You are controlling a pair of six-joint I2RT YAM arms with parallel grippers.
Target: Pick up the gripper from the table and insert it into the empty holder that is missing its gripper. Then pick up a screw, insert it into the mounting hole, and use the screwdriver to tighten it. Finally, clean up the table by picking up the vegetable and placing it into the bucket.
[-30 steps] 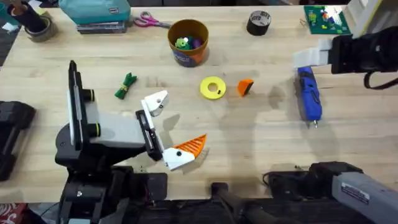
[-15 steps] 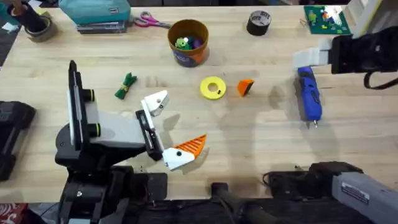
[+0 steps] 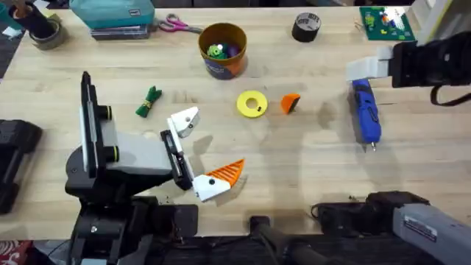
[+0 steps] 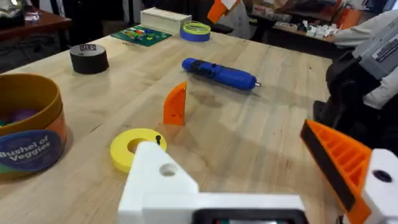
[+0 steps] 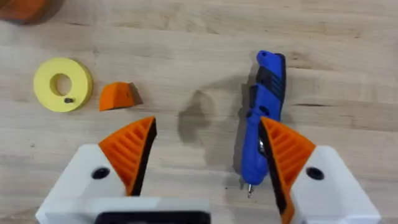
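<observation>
The small orange gripper (image 3: 291,103) lies on the table right of a yellow disc (image 3: 252,103) that has a dark screw (image 5: 68,99) on it. My left gripper (image 3: 210,146) rests open near the front; one finger is the bare white holder (image 3: 184,121), the other carries an orange tip (image 3: 227,172). The blue screwdriver (image 3: 366,112) lies at the right, below my right gripper (image 3: 368,68). In the right wrist view that gripper (image 5: 208,155) stands open above the screwdriver (image 5: 264,118), holding nothing. The green vegetable (image 3: 149,101) lies at the left. The bucket (image 3: 222,50) stands at the back.
Scissors (image 3: 176,26) and a teal box (image 3: 114,15) sit along the back edge left of the bucket. A black tape roll (image 3: 306,26) and a green board (image 3: 383,22) are at the back right. Another tape roll (image 3: 44,31) is at the back left.
</observation>
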